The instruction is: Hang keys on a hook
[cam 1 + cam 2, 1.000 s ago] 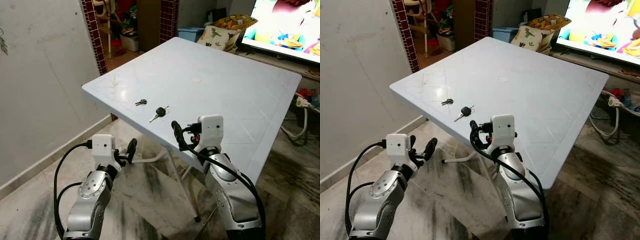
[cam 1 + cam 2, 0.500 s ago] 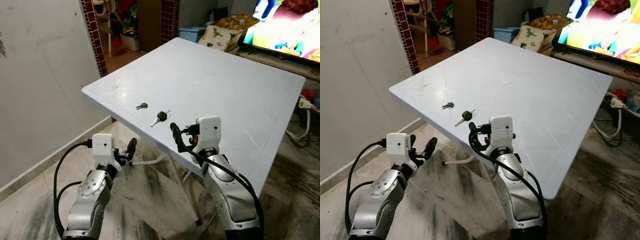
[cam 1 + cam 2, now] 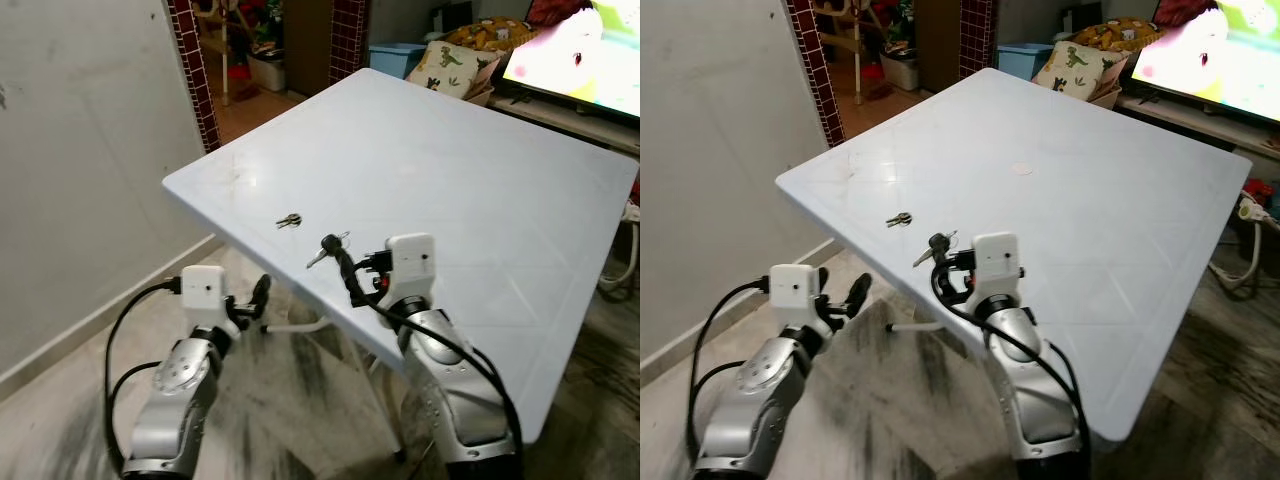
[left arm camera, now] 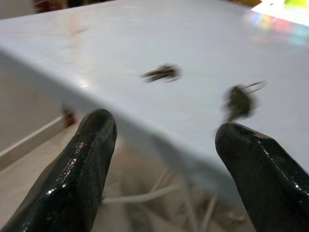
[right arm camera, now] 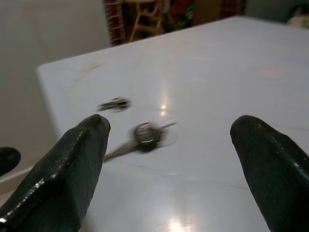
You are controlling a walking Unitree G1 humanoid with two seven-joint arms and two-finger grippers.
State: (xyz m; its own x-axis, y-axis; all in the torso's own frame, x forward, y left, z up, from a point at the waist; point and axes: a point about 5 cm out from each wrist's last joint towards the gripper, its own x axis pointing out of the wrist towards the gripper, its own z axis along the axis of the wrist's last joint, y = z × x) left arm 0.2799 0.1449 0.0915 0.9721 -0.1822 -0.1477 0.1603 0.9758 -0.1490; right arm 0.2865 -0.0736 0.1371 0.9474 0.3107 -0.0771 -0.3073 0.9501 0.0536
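Robot's right gripper reaches over white surface, fingers spread wide.
Black-headed key lies just ahead; small key beyond; left gripper, also spread, hangs just off the edge.

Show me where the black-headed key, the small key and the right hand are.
black-headed key (image 5: 146,135), right wrist view, on its dark head.
small key (image 3: 289,220), left eye view, its middle.
right hand (image 5: 169,159), right wrist view, midway between fingertips.

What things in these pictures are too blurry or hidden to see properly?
- Black-headed key: blurred in both wrist views; its teeth are unreadable.
- Small keys: too small in the eye views, smeared in the wrist views; can't count them.
- Table legs: mostly hidden under the top and behind the right gripper.
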